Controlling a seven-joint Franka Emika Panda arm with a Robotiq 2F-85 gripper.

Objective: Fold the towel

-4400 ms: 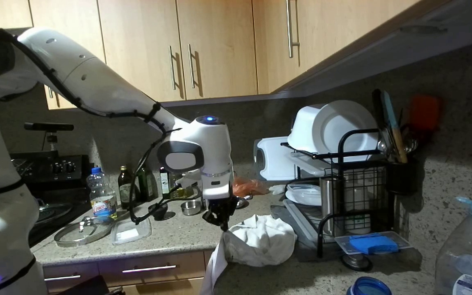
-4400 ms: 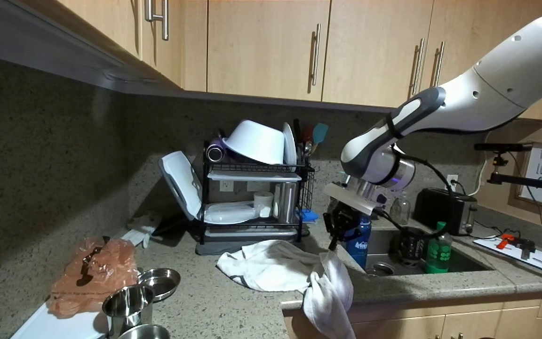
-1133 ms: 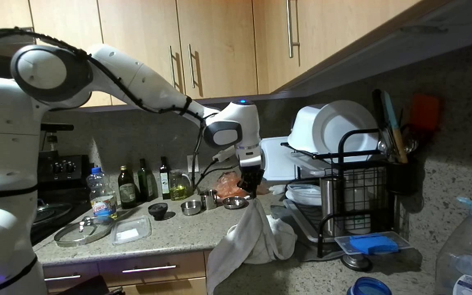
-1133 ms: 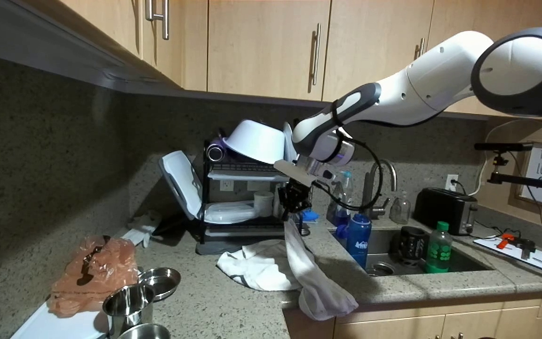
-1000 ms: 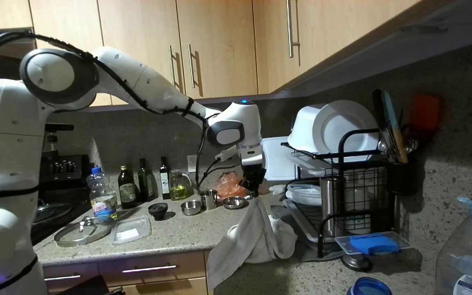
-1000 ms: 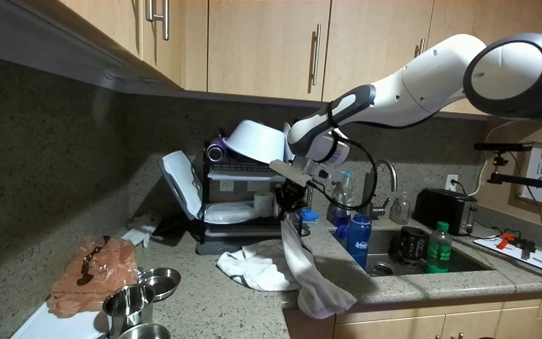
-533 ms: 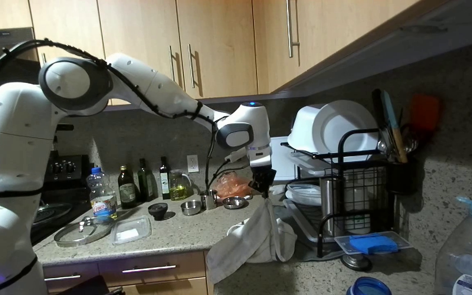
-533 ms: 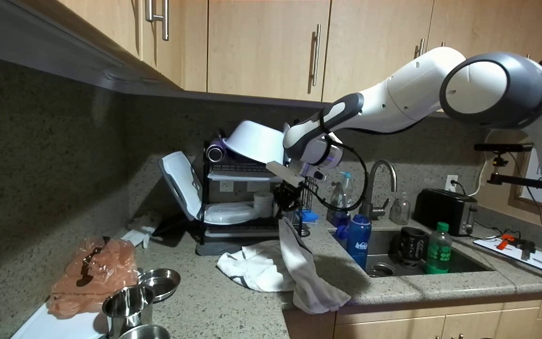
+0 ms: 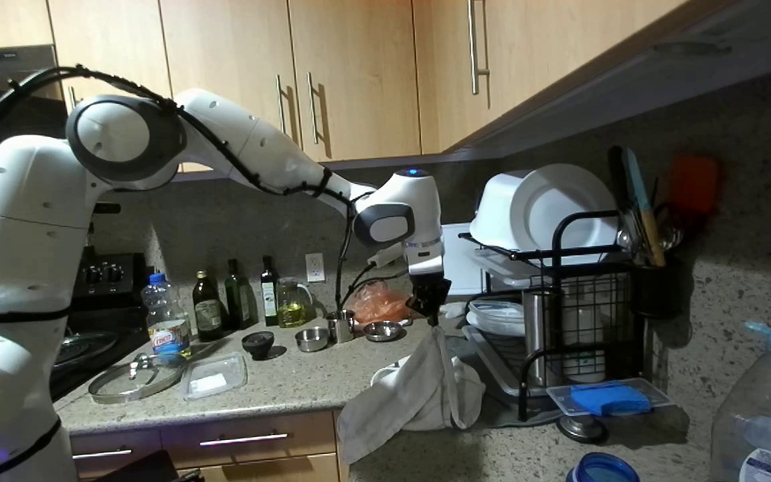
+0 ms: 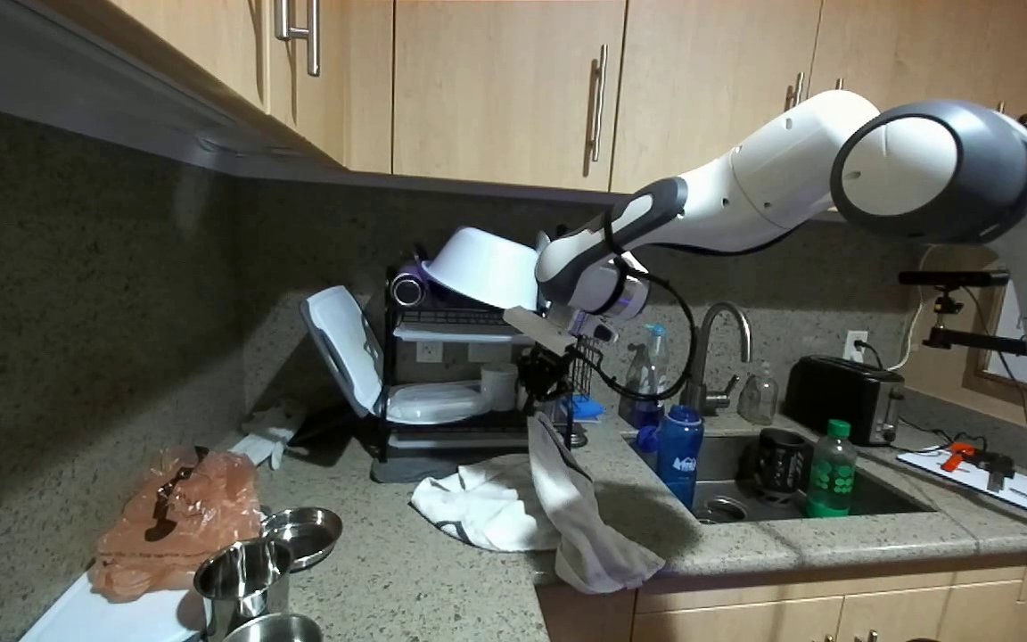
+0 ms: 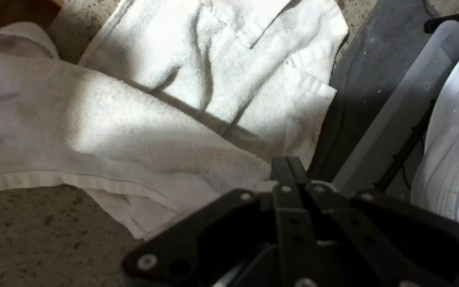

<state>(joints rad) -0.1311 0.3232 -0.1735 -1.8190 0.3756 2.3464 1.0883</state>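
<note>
Towel hangs pinched in our closed end effector; in the wrist view its raised length runs toward ten o'clock; the part we should cover lies on the bench at eleven

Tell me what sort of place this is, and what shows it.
A kitchen, probably in a home, though I can't be sure of that. The sink, the black toaster near it and the loaded dish rack show it.
</note>
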